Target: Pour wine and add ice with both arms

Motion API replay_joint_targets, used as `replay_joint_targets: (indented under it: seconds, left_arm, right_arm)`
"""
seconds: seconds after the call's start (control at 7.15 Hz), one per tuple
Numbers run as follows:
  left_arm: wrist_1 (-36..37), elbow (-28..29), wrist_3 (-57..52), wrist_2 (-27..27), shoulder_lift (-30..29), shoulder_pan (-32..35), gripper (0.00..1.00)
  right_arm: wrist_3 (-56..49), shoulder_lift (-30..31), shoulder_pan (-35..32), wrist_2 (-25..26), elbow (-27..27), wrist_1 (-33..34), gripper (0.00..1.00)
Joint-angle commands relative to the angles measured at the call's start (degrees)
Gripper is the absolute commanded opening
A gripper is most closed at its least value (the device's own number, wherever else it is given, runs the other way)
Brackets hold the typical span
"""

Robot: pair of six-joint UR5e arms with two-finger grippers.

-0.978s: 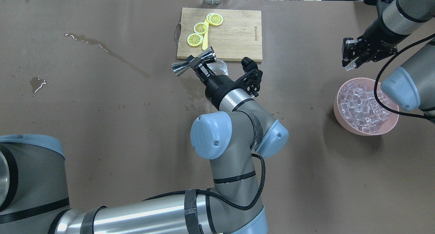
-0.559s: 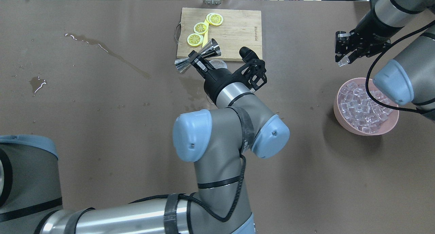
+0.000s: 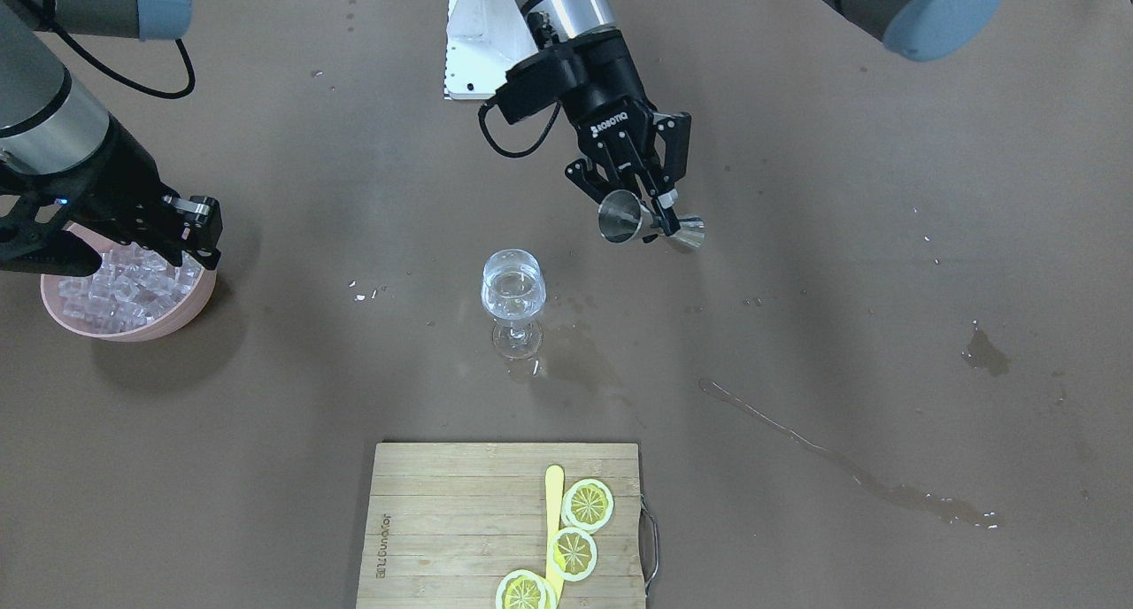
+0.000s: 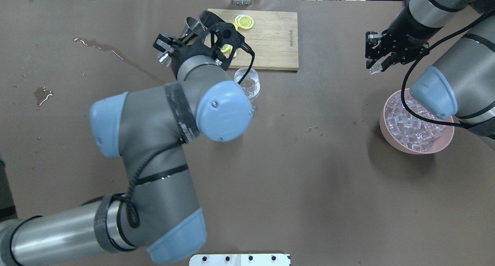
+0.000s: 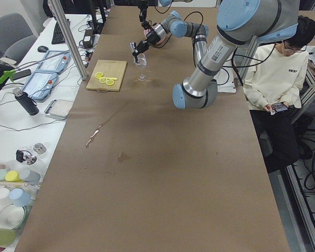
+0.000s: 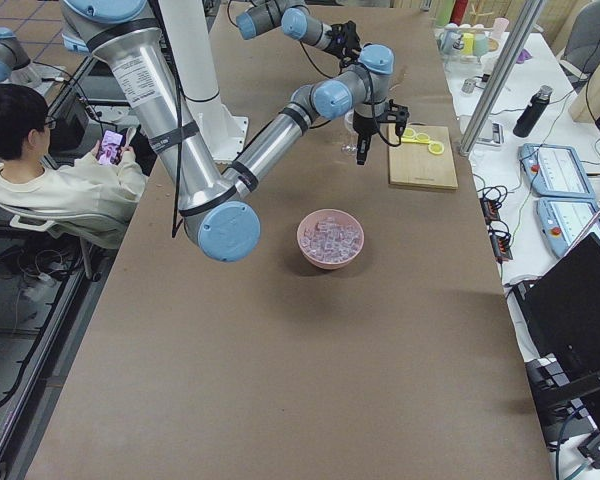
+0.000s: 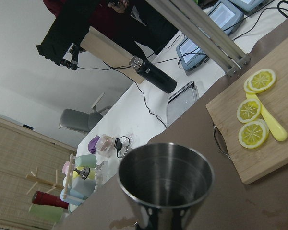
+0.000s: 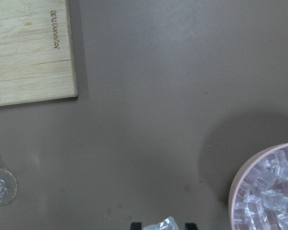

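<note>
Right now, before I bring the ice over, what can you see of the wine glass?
The wine glass is clear glass: a round bowl, a short stem, a flat foot. It stands upright on the brown table, between the robot's base and the cutting board. Glints in the bowl suggest a little clear liquid; I make out no ice in it. A wet patch lies beside its foot. Nothing but the table touches it.
</note>
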State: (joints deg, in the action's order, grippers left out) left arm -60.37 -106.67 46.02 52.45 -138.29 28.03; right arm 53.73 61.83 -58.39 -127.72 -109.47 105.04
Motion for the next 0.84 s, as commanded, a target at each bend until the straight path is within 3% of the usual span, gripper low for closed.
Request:
replay_joint_targets:
  seconds: [0.0,0.28,0.42,0.7]
  left_arm:
    - [-13.76,-0.47,-3.47,12.18,7.91,8.93,0.00]
    - [-24.22,1.10,-4.89,23.70,16.07,17.54,0.00]
    - [-31.32,4.59,-5.93,30.11,19.60,21.58,0.00]
    - [-47.56,11.36,-5.95,36.92,26.46,26.27,0.00]
  right_arm:
    - [5.40,-3.28,2.39,0.19,0.22,0.25,0.27]
    - [8.13,-7.49,3.98,0.80,0.66,3.66,0.27]
    - [8.76,-9.43,4.60,0.98,1.27,4.64,0.27]
    - [13.23,-16.10,6.62,2.38,6.26,5.00,0.27]
